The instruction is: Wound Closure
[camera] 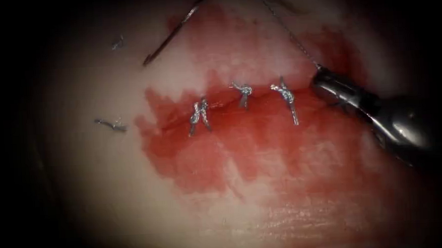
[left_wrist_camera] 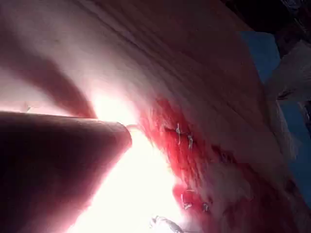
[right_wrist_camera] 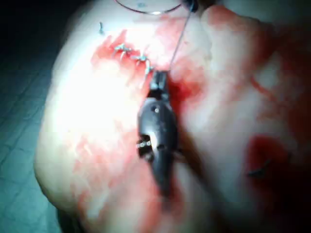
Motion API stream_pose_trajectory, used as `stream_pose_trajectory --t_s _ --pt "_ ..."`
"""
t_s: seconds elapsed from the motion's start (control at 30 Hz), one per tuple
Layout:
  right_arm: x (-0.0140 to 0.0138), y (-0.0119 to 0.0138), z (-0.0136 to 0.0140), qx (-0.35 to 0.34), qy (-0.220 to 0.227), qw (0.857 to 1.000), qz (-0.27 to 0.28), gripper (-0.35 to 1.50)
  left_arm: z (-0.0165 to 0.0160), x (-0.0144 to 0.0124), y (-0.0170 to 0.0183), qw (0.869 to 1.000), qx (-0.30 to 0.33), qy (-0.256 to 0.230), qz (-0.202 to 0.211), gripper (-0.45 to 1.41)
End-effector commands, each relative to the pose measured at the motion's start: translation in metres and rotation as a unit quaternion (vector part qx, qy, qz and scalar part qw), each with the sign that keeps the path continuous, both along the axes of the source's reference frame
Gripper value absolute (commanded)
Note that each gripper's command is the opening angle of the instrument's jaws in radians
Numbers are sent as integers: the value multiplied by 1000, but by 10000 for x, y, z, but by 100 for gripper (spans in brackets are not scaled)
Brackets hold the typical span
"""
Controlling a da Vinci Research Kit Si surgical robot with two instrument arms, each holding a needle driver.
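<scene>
the right arm's tool [camera: 320, 75] comes in from the right of the endoscope view and rests low over the tissue [camera: 108, 185] just past the right end of the cut [camera: 220, 105], its jaws closed on the thread [camera: 286, 29]. the thread runs from the jaw tips up and to the left, toward the top edge of the view. in the right wrist view the same tool [right_wrist_camera: 159, 77] pinches the thread [right_wrist_camera: 180, 41], which rises to a thin curved arc of metal at the frame's edge.

the needle [camera: 173, 33] lies above the cut, toward the left, a dark slender shaft slanting from the top edge down to a point near the pale tissue. whether its tip touches the surface cannot be told, and what holds its upper end lies out of frame.

three knotted stitches [camera: 244, 91] cross the cut, their short ends standing up. red fluid [camera: 222, 149] spreads around and below them. two cut ends of thread [camera: 111, 125] lie on the pale tissue well to the left of the cut.

in the left wrist view a broad dark shaft [left_wrist_camera: 58, 160] of the left arm fills the foreground beside the stitches [left_wrist_camera: 183, 136]; its jaws cannot be made out.
</scene>
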State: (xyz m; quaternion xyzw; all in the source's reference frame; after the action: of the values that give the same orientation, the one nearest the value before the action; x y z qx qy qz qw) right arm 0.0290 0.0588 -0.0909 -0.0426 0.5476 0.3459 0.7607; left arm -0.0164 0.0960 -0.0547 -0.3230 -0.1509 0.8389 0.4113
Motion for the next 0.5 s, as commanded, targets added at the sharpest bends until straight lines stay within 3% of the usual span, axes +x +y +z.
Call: stream_pose_trajectory --t_s 0.03,0.5 --pt "5 -3 9 -1 0 1000 0 -35 -2 -3 11 1000 0 -1 -3 -35" --pt "8 -9 6 -12 6 1000 8 -35 -4 -3 20 1000 -1 13 -11 -35"
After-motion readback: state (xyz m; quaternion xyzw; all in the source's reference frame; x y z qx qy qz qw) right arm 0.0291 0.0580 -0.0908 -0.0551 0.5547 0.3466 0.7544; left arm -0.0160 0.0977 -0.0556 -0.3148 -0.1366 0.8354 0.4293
